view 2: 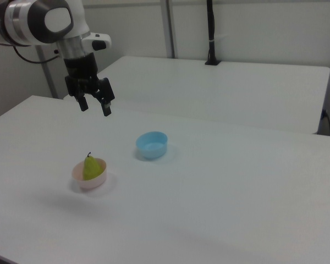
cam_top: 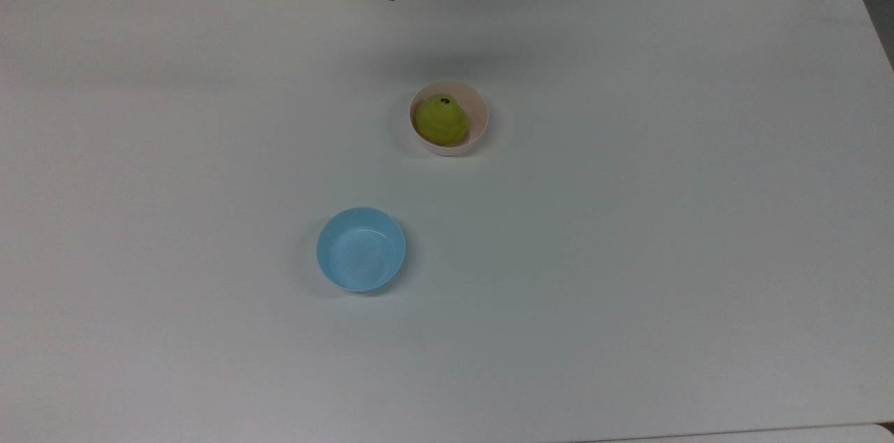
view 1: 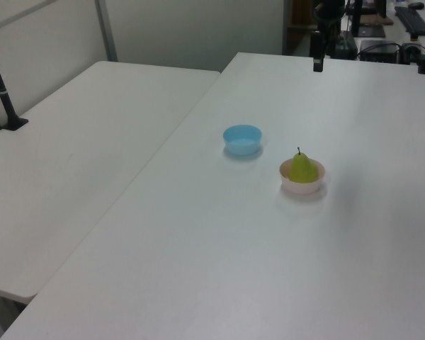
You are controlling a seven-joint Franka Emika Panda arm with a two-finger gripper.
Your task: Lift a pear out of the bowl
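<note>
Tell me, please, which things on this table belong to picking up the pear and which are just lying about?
Belonging to the job:
- pear, stem up
- pink bowl holding it
- pincer, open, raised above the table

Lying about:
- light blue bowl, empty
- white table

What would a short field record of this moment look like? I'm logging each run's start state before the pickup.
pear: upright in the pink bowl, stem up
pink bowl: on the white table, holding the pear
blue bowl: empty, apart from the pink bowl
claw: open, raised above the table, away from both bowls, holding nothing
table: white
pickup: not yet begun
</note>
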